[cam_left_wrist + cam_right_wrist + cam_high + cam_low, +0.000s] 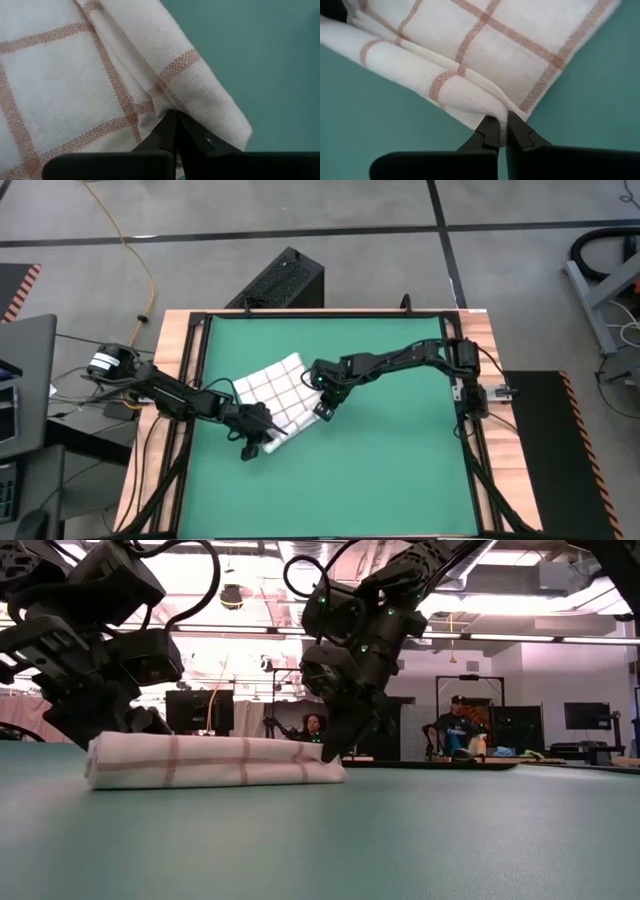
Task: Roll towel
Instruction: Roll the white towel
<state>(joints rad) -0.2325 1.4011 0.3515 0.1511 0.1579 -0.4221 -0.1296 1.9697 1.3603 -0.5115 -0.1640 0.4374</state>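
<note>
On the green mat (pixel 400 840) of the counter lies the towel (pixel 215 760), partly rolled, both the left tool (pixel 262 432) and right tool (pixel 325 408) clamped on its rolled edge; next, I judge, both should turn it further together.

Grey concrete floor (pixel 350 205) spreads around the table, crossed by dark seam lines, and a yellow cable (pixel 135 255) snakes over it. A black ribbed box (pixel 280 280) sits just beyond the table's far edge. The wooden table frame (pixel 170 370) borders a green mat (pixel 400 460). Level across the room: long bright ceiling lights (pixel 520 637), dark monitor screens (pixel 198 710), and two seated people (pixel 455 728) at desks far behind.
</note>
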